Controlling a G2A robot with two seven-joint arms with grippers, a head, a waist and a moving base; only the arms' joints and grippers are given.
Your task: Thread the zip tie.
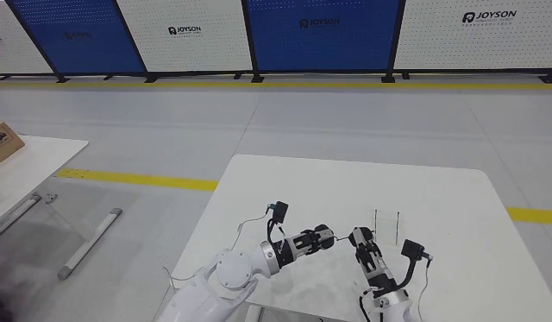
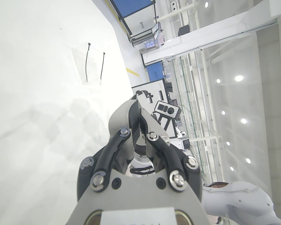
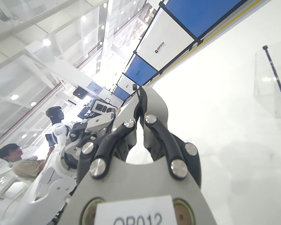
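- A white desk (image 1: 448,192) stands on a pale grey floor crossed by two yellow lines (image 1: 138,180). Behind it runs a row of five pegboard panels (image 1: 323,20), two blue and three white.
- One second table (image 1: 34,162) sits well apart at the left of the top view.
- One clear stand (image 2: 78,64) rests on the desk, just beyond the two end effectors.
- The stand holds two black zip ties upright, side by side but not touching, heads at the free upper ends: the first standing zip tie (image 2: 86,64) and the second standing zip tie (image 2: 102,66).
- A third black piece, the held zip tie (image 3: 134,87), is in the right end effector (image 3: 140,97), which is clenched on its strap. The small square head pokes out past the fingertips.
- The left end effector (image 2: 138,108) is clenched, pads pressed together. Whether a strap lies between them I cannot tell.
- In the top view the two end effectors face each other tip to tip above the near middle of the desk, with a thin dark line spanning the small gap between them.
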